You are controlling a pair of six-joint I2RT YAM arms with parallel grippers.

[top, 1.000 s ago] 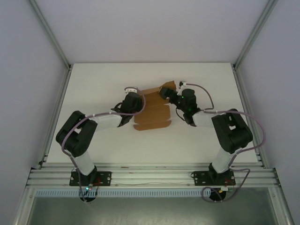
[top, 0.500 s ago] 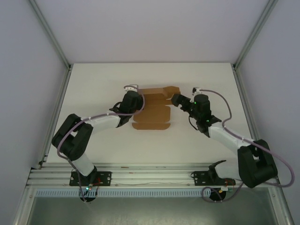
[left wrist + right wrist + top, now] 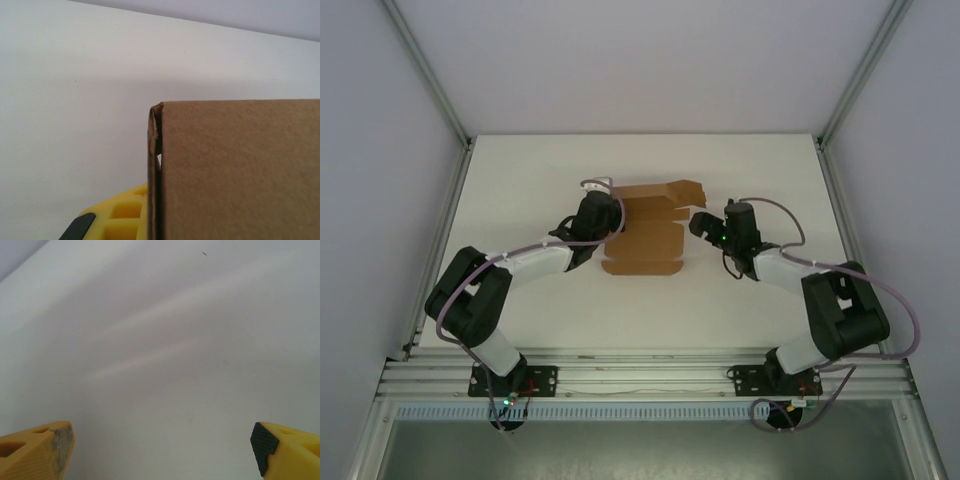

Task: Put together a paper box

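Brown die-cut cardboard sheet (image 3: 645, 243) lies mid white surface (image 3: 520, 190), far flaps partly folded. Left fingers (image 3: 117, 220) at sheet's left edge against doubled wall; one hidden, grip unclear. Right fingers (image 3: 35, 450) wide apart, empty, just beside sheet's right edge. Right elbow drawn inward since half second ago.

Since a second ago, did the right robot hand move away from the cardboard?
Yes. The right gripper slid off the paper box, moving rightward and a little toward the near edge of the table. It is now beside the box.
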